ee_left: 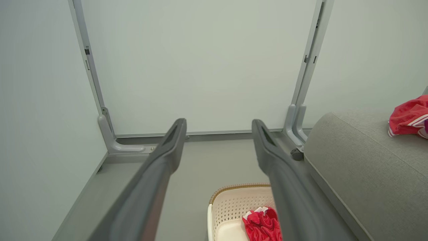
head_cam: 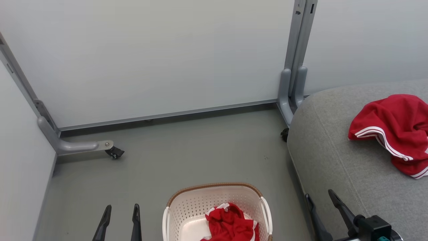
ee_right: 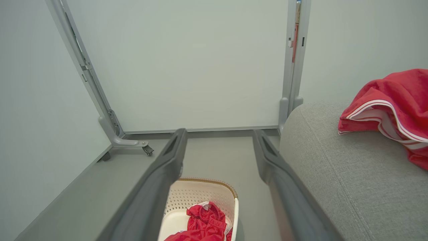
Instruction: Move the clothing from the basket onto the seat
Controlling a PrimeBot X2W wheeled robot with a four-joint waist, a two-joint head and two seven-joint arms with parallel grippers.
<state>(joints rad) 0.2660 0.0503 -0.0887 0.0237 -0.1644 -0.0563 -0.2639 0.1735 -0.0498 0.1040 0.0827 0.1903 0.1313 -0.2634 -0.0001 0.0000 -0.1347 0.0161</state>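
A cream perforated basket [head_cam: 187, 207] with a brown rim stands on the grey floor at the bottom middle of the head view. Crumpled red clothing [head_cam: 230, 224] with white trim lies in it, also seen in the left wrist view [ee_left: 262, 224] and right wrist view [ee_right: 204, 222]. Another red garment [head_cam: 394, 130] with white stripes rests on the grey seat [head_cam: 337, 160] at the right. My left gripper [head_cam: 121, 209] is open, left of the basket. My right gripper [head_cam: 319, 197] is open and empty, at the seat's front edge, right of the basket.
Pale partition panels close off the back and left. Their grey metal feet carry castors [head_cam: 114, 152] on the floor, and another castor [head_cam: 284, 134] sits by the seat's corner. Bare grey floor [head_cam: 200, 154] lies between the basket and the panels.
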